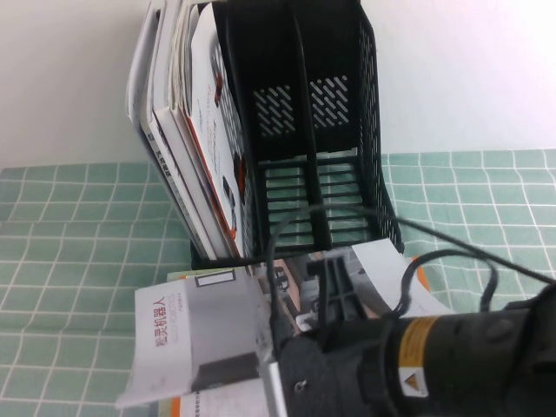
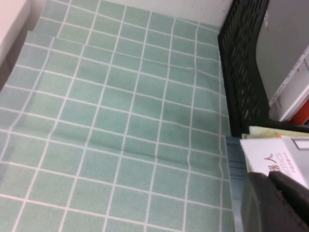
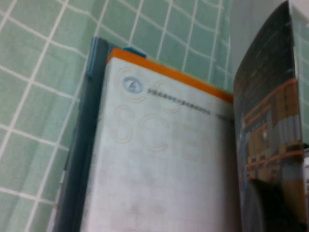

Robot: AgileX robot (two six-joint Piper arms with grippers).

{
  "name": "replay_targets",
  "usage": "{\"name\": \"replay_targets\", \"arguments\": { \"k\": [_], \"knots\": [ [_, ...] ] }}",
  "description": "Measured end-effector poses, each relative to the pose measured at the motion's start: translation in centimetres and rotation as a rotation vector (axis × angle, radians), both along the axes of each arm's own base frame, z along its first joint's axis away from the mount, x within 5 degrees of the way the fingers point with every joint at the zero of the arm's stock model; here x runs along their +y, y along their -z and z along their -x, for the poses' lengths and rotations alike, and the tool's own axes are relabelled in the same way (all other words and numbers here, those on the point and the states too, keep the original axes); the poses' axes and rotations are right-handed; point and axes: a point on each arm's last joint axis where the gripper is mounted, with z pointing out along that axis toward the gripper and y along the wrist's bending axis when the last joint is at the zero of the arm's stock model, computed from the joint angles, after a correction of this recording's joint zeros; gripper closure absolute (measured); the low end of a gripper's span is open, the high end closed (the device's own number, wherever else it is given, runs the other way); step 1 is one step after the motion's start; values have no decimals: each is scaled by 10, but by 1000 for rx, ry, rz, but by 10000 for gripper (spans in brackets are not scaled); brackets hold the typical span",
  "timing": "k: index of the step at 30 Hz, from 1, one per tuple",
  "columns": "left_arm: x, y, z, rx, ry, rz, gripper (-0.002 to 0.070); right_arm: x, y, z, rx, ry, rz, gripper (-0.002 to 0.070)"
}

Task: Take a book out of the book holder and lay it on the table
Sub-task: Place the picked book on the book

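The black book holder (image 1: 347, 113) stands at the back centre of the green grid table (image 1: 78, 261), with several books leaning in its left compartment. My right gripper (image 1: 334, 271) is in front of the holder and shut on the grey-white book (image 1: 200, 339) with the vertical Chinese title. It holds the book roughly flat, a little above books lying on the table. In the right wrist view the held book (image 3: 270, 111) shows at the right. My left gripper (image 2: 275, 203) shows only in the left wrist view, empty, left of the holder (image 2: 244, 72).
An orange-bordered white book (image 3: 159, 159) lies on a dark blue book (image 3: 82, 145) on the table under the held one. The stack's corner also shows in the left wrist view (image 2: 234, 183). Open cloth lies to the left and right of the holder.
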Motion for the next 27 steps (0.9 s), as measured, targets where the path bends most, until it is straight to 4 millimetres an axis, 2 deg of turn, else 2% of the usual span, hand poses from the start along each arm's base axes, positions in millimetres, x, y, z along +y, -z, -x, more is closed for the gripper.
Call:
{"name": "replay_targets", "arguments": {
  "k": [6,17,19,24,27],
  "knots": [
    [-1,1,1,13,12,10,677,8,23,-3,58,-1,77,659],
    [-2,1,1,17,22,6,677,9,27,-3,158,90,48,647],
    [-2,1,1,17,22,6,678,8,28,-3,179,104,54,596],
    [-2,1,1,17,22,6,677,7,33,-1,226,128,80,344],
    [-2,1,1,17,22,6,678,8,38,-1,270,152,83,255]
  ]
}}
